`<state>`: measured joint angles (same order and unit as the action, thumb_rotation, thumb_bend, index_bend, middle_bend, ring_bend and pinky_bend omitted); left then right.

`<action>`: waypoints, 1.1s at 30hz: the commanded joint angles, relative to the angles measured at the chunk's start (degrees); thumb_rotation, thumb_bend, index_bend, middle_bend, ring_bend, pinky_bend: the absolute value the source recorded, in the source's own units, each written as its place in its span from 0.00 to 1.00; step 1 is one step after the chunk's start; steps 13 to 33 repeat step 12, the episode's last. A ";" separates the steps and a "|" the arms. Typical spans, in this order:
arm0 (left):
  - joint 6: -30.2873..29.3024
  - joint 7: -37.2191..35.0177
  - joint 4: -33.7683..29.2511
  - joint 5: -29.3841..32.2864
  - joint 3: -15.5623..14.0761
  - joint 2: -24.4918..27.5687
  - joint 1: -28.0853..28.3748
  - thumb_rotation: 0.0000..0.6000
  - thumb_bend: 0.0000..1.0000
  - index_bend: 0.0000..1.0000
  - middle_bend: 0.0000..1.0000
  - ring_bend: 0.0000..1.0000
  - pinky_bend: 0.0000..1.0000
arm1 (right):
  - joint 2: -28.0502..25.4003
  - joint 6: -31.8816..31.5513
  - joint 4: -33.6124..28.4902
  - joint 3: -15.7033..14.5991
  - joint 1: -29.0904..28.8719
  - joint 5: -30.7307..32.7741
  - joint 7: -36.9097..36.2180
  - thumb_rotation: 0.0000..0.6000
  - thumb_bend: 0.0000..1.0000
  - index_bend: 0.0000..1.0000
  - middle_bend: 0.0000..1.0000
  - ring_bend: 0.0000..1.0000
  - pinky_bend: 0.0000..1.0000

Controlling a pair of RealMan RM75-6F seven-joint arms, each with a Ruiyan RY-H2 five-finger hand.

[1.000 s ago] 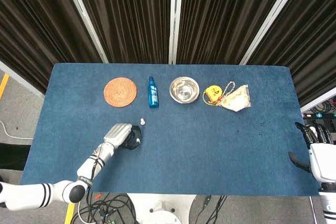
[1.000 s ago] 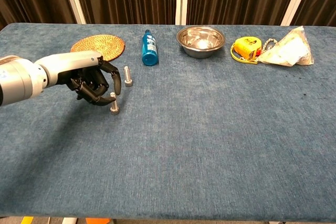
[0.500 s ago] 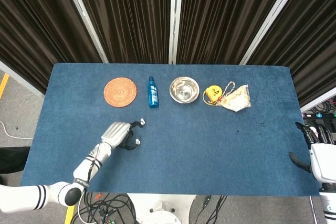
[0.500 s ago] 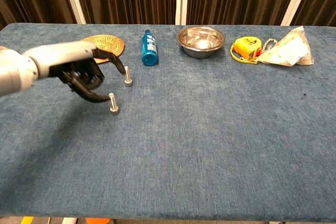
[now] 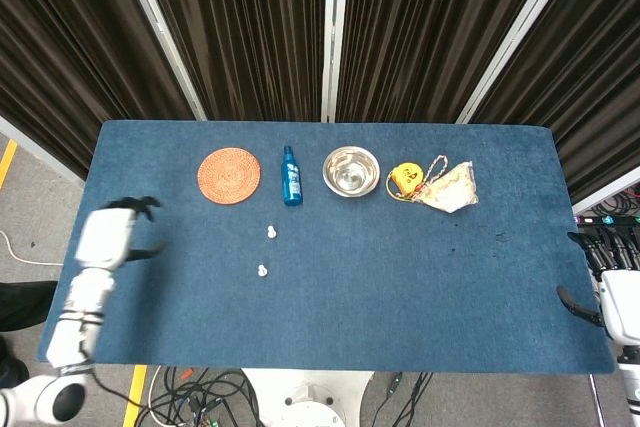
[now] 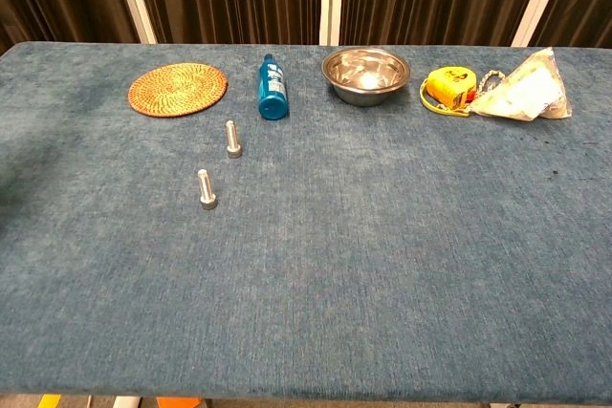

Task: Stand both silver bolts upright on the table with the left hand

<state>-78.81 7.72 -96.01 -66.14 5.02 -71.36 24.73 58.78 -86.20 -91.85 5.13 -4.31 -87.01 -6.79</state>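
Observation:
Two silver bolts stand upright on their heads on the blue table. The far bolt [image 6: 231,139] [image 5: 270,232] is just in front of the blue bottle, the near bolt [image 6: 206,189] [image 5: 262,270] a little closer and to the left. My left hand [image 5: 122,230] hovers blurred at the table's left edge in the head view, well away from both bolts, fingers apart and holding nothing. It is out of the chest view. My right hand [image 5: 603,282] shows only partly at the right edge of the head view, past the table's corner, fingers apart.
Along the back stand a woven round mat [image 6: 178,89], a blue bottle [image 6: 273,87], a steel bowl [image 6: 365,75], a yellow tape measure [image 6: 449,88] and a crumpled plastic bag [image 6: 524,91]. Black curtains hang behind the table [image 6: 382,265].
My left hand let go of the near bolt, leaving it standing, and swung far left to the table's edge, out of the chest view. The right hand barely moved.

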 commanded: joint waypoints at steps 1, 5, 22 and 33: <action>-5.10 -3.42 3.64 -2.32 -1.90 3.56 -5.94 1.00 0.13 0.28 0.24 0.10 0.15 | 0.38 -0.32 0.48 0.13 -0.18 -0.46 -0.59 1.00 0.18 0.14 0.14 0.03 0.10; -9.98 -6.13 4.36 -4.40 -3.76 4.92 -11.34 1.00 0.13 0.27 0.19 0.08 0.11 | 0.62 -1.77 -0.14 -0.32 0.28 -1.91 -0.87 1.00 0.18 0.13 0.14 0.03 0.10; -15.19 -8.03 2.86 -9.49 -6.90 5.77 -17.65 1.00 0.13 0.26 0.17 0.06 0.08 | 0.85 -3.04 -1.27 -0.96 1.10 -2.69 0.05 1.00 0.18 0.13 0.14 0.03 0.10; -15.19 -8.03 2.86 -9.49 -6.90 5.77 -17.65 1.00 0.13 0.26 0.17 0.06 0.08 | 0.85 -3.04 -1.27 -0.96 1.10 -2.69 0.05 1.00 0.18 0.13 0.14 0.03 0.10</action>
